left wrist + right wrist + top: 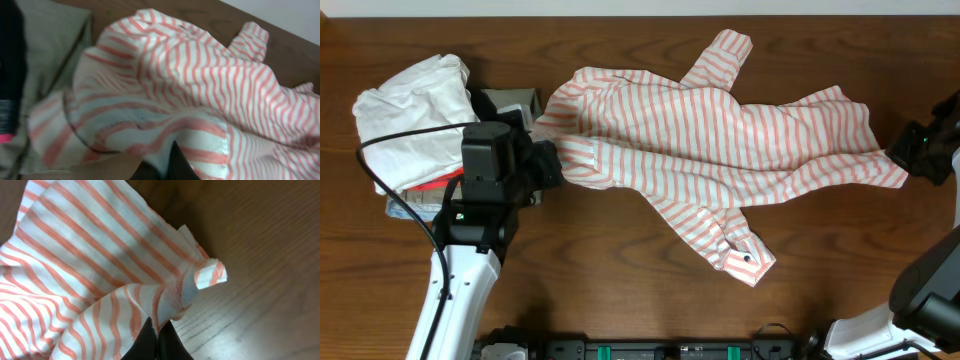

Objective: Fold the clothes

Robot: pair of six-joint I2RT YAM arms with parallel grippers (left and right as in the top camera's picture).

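Striped shirt lies spread across the upper middle of the frame on the worktop, long axis running left to right | left pincer clamped on its left end | right pincer pinching its right edge | shirt spans between both arms, neither nearer.

— Is there any writing, label or number you can read?
— None.
— Not on the striped shirt?
— Only stripes, no lettering.
— And the pink mark on the black part, left wrist view?
— Too blurred to tell whether it is a sign.
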